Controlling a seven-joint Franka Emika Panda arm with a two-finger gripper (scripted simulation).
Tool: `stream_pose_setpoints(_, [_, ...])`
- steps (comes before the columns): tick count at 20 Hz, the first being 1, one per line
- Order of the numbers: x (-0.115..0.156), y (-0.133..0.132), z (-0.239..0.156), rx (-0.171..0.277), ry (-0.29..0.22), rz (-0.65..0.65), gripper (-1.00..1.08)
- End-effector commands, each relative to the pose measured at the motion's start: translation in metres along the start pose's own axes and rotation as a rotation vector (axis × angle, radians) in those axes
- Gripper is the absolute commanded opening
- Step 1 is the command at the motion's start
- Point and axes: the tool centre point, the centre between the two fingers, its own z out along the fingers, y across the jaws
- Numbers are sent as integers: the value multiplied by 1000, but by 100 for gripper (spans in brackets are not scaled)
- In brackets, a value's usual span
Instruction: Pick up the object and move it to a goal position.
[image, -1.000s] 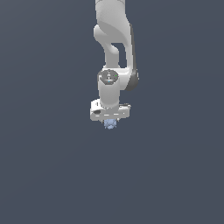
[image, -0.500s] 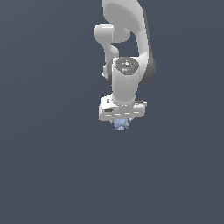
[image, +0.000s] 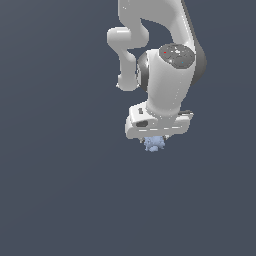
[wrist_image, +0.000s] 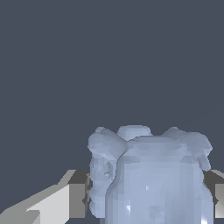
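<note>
The object is a tiny pale blue lumpy figurine that sticks out just below the white hand of the arm in the exterior view. My gripper is shut on it; the fingers are mostly hidden by the hand's body. In the wrist view the object fills the lower middle, pressed between one grey-tipped white finger and the other finger at the frame's edge. It looks lifted above the dark surface, though no shadow confirms the height.
A uniform dark blue-grey ground fills both views. The white arm rises out of the exterior view's upper edge. No goal marker shows.
The arm has carried the object toward the exterior view's right and slightly down, and the hand appears larger. The grip on the object is unchanged.
</note>
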Motion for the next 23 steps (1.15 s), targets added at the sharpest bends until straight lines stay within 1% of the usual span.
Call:
stream_pose_setpoints(1, [11, -9, -13, 0, -1, 1, -100])
stream_pose_setpoints(6, [28, -22, -33, 0, -1, 1, -100])
stream_pose_setpoints(11, [40, -30, -45, 0, -1, 1, -100])
stream_pose_setpoints(17, [47, -35, -53, 0, -1, 1, -100])
stream_pose_setpoints(23, [48, -36, -53, 1, -1, 0, -100])
